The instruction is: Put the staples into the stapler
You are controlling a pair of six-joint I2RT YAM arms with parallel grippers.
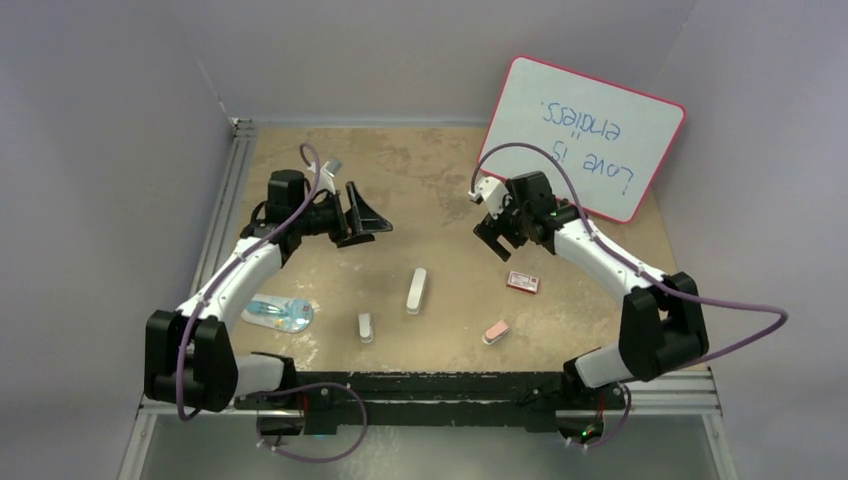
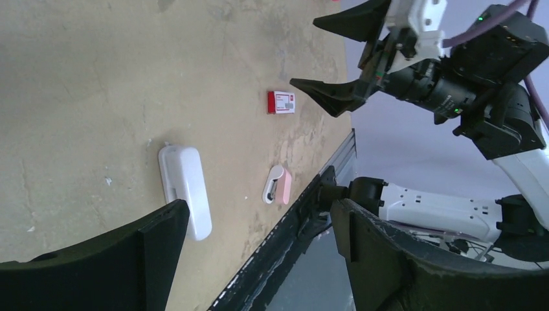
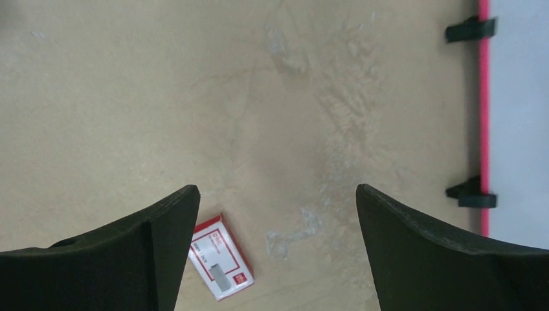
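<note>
Both pincers stand with jaws wide apart and nothing between them, the right gripper above bare tan table and the left gripper well apart at its 9 o'clock. No loading looks done yet. The small flat red staple box with a white label lies untouched, apparently closed, at the right gripper's 5 o'clock in the top view, with the small pink plastic stapler shut at the box's 7 o'clock.

Left arm: base at 7 o'clock, reaching toward 1 o'clock | left hand points to 3 o'clock, jaws spread wide, holding nothing | Right arm: base at 5 o'clock, reaching toward 11 o'clock | right hand points to 8 o'clock, jaws spread wide, holding nothing
</note>
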